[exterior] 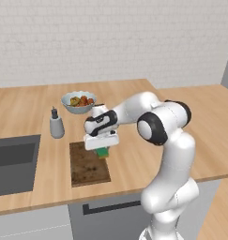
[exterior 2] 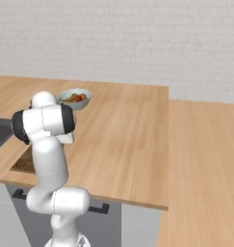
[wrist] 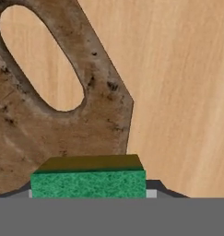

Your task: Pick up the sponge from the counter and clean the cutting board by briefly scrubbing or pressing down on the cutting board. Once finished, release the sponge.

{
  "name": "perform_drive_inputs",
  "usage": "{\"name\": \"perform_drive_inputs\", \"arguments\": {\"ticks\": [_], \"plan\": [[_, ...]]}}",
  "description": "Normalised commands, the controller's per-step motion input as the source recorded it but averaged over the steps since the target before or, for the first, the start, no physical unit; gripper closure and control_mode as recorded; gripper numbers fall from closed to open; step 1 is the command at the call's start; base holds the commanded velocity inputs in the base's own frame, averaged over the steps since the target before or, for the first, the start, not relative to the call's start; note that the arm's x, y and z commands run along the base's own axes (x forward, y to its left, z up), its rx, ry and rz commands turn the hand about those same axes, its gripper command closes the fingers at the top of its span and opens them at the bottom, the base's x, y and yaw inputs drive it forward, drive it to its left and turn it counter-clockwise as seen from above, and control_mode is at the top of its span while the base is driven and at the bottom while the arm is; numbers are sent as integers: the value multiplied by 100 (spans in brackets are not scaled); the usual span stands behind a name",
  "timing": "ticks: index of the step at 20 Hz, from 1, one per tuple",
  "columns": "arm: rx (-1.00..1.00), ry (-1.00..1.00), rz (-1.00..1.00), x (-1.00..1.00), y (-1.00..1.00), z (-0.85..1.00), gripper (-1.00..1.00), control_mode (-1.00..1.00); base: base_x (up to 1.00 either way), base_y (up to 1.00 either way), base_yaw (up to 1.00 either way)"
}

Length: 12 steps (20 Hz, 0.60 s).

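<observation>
The gripper point(exterior: 102, 149) is closed on the sponge point(exterior: 103, 152), holding it just above the far right corner of the cutting board point(exterior: 87, 166), near the handle hole point(wrist: 42, 57). The board lies on the counter point(exterior: 21, 108) beside the sink point(exterior: 12, 161). To scrub well, I judge it best to lower straight down until the sponge presses flat, staying inside the board's edge, then rub briefly toward the dirty middle before letting go.
</observation>
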Motion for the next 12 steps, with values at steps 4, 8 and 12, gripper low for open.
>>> {"name": "perform_drive_inputs", "arguments": {"ticks": [4,8,12], "plan": [[0,-1,2,-56,11,0,100,-100,0,0,0],[6,0,0,-30,8,-5,100,-100,0,0,0],[9,0,0,-5,7,-6,100,-100,0,0,0]]}}
